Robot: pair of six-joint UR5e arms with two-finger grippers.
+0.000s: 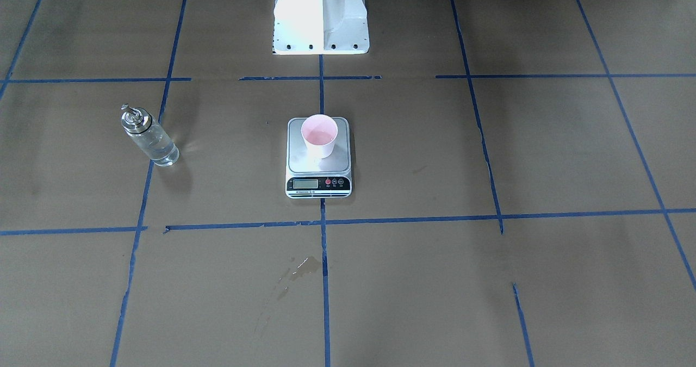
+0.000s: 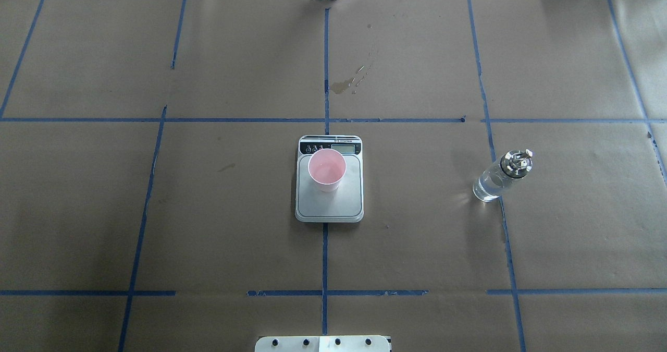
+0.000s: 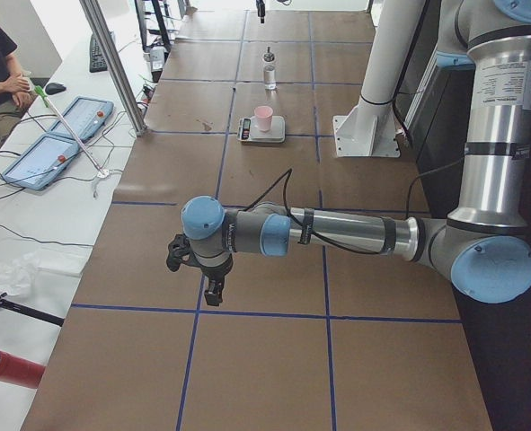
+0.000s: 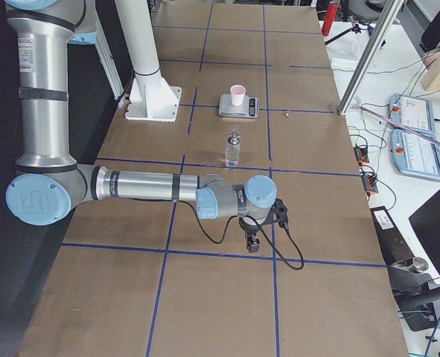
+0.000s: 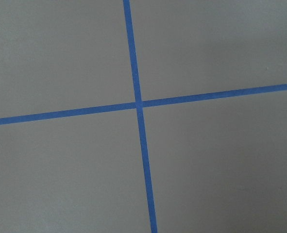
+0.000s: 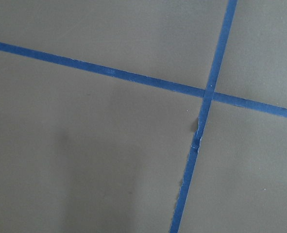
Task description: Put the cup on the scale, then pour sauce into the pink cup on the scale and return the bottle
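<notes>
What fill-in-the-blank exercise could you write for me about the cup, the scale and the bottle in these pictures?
1. The cup stands ____ the scale.
2. Inside, the cup is coloured ____.
3. In the overhead view, the bottle stands to the ____ of the scale.
Missing words: on; pink; right.

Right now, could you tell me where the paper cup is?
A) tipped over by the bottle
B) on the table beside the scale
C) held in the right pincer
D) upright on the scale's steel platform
D: the paper cup stands upright on the platform of the scale, and the glass bottle stands well apart from it.
</notes>
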